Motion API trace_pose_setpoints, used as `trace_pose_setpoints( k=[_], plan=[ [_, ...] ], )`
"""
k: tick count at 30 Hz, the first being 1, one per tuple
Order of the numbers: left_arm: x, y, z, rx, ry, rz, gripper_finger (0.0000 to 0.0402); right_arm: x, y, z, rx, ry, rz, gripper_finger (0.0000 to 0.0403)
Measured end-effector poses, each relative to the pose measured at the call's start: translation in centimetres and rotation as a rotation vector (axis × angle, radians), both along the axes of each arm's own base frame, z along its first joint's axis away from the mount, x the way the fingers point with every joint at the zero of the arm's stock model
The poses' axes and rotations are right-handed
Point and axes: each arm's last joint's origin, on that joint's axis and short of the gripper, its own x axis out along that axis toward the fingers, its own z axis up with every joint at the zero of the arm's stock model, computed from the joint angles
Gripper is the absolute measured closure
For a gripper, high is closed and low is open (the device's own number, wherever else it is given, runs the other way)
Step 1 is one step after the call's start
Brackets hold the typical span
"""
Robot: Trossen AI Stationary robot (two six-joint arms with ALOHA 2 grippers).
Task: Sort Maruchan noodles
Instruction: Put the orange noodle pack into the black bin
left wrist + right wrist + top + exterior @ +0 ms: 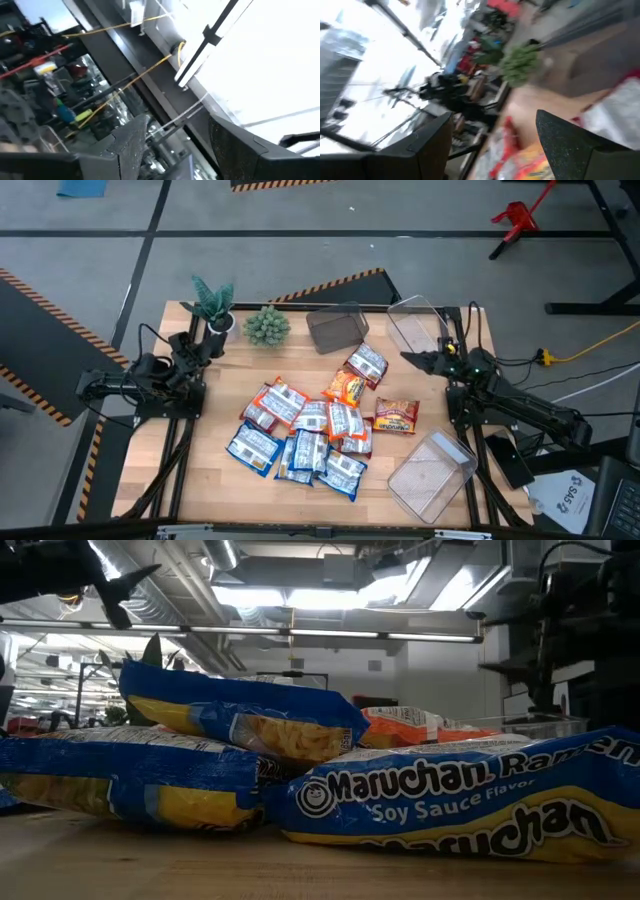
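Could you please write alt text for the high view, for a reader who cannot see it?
A pile of Maruchan noodles lies mid-table, two clear bins and one dark grey bin around it and two potted plants behind. The left end effector and right end effector wait open at either side.

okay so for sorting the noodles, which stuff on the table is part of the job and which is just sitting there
Part of the job:
pile of crinkly blue, orange and red-brown Maruchan ramen packets
two clear plastic bins and one dark grey bin, likely the sorting targets
open left gripper and open right gripper

Just lying about:
two small green potted plants
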Motion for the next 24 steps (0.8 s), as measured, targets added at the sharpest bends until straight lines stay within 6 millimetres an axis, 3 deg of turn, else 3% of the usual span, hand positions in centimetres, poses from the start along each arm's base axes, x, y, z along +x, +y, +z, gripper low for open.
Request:
trace_pose_setpoints(
  k=[7,12,15,19,24],
  plan=[
    [0.0,-0.1,0.0,-0.003,-0.019,-0.052,0.0195,-0.3,0.3,2.3,-0.072,-0.146,0.034,0.0133],
    [-0.1,-0.2,1.2,-0.01,-0.035,-0.108,0.0195,-0.8,0.6,6.1,-0.231,-0.205,0.002,0.0133],
    [0.3,-0.2,2.3,-0.021,0.063,-0.11,0.0195,-1.0,0.7,8.7,-0.331,-0.205,-0.027,0.0133],
    [1.5,-0.3,4.4,-0.02,0.251,-0.129,0.0195,-0.6,0.5,11.4,-0.404,-0.012,-0.016,0.0133],
    [3.9,-0.4,6.9,0.012,0.477,-0.163,0.0195,1.4,-0.5,13.6,-0.439,0.276,0.097,0.0133]
  ],
)
